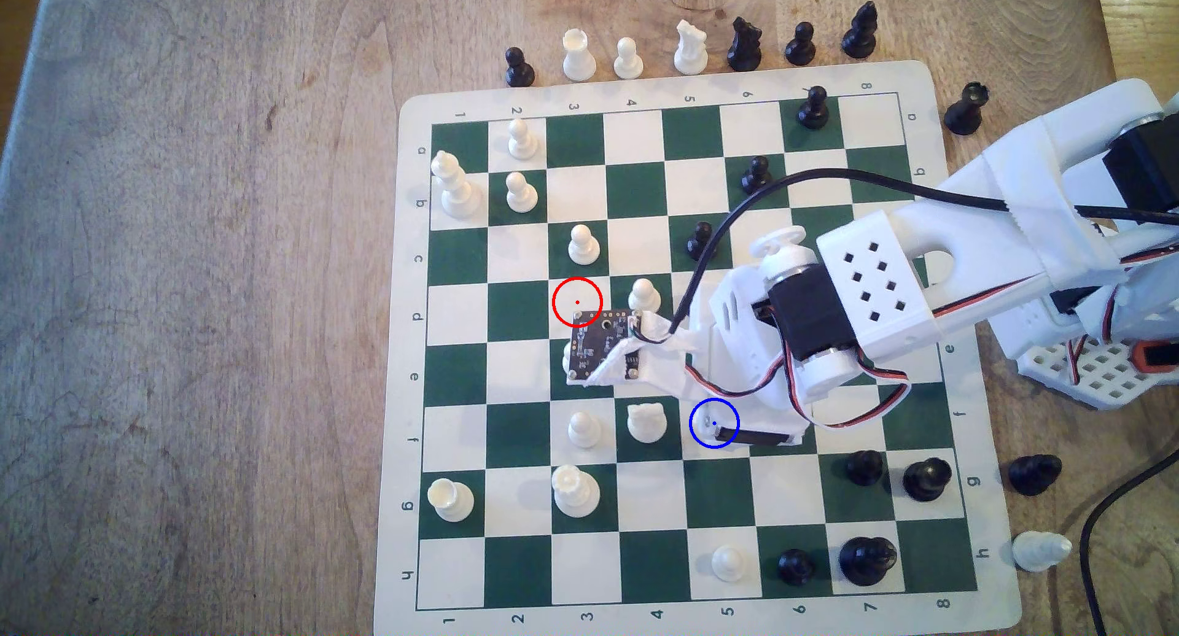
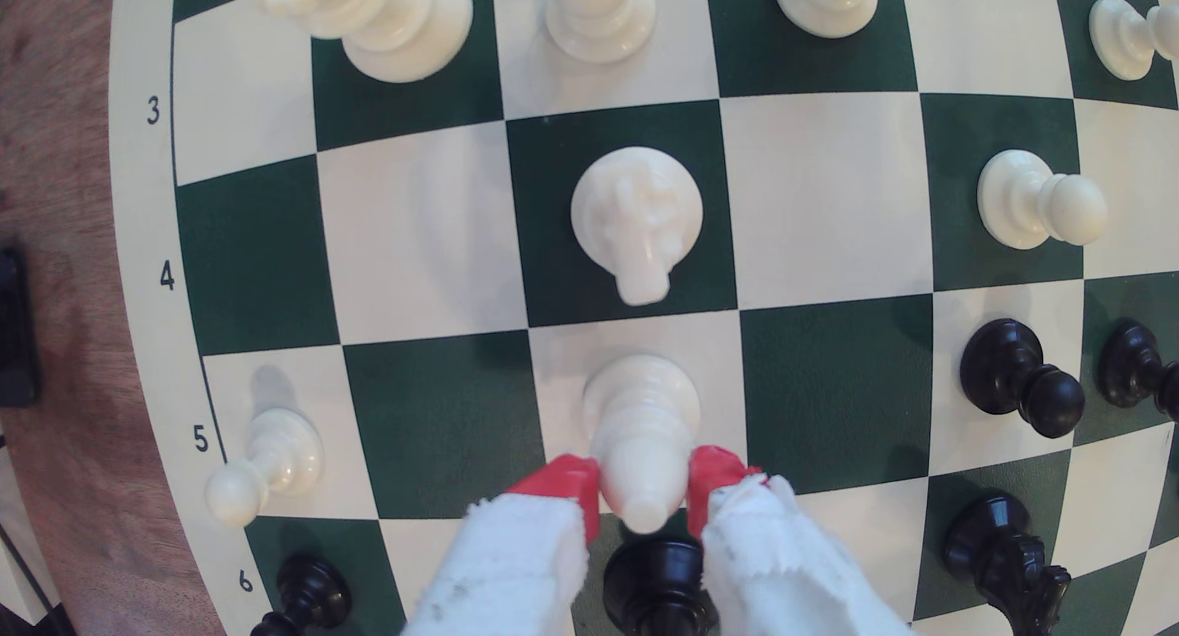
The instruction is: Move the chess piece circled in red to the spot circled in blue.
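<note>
a: one piece matters to you, the chess piece point(image 2: 640, 419). in the wrist view it stands upright on a cream square, base flat on the board point(image 2: 408, 241), its long axis running up between the red fingertips point(image 2: 568, 483).

b: is the gripper point(image 2: 643, 492) pinching it?

a: you have a fingertip against each flank of its upper body. it looks like they still press it.

b: and the spot point(image 1: 714, 423)?

a: in the exterior view your gripper covers it, so the piece looks to be on that square already. the red-ringed square point(image 1: 577, 302) lies bare.

b: neighbours?

a: a squat white piece point(image 2: 637, 218) stands one square beyond, a black piece point(image 2: 657, 585) under your wrist. i'd judge your next move is spreading and lifting straight up along that axis.
</note>
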Controlling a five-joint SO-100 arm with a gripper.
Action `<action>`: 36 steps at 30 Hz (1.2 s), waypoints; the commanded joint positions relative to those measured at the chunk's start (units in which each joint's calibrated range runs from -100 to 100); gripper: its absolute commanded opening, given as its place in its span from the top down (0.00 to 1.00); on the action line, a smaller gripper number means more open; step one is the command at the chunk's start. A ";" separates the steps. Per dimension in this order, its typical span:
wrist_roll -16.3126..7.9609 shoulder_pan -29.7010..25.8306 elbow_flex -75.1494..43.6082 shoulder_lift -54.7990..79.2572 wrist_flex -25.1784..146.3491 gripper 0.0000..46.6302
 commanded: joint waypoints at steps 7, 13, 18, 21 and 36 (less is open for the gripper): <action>0.34 0.49 -4.02 -0.75 -0.18 0.70; 0.59 0.81 -3.20 -2.20 -0.18 0.62; 0.68 1.20 -0.12 -4.32 -0.42 0.60; 1.07 1.43 2.42 -7.29 -0.59 0.59; 2.69 1.12 16.74 -24.78 -4.68 0.57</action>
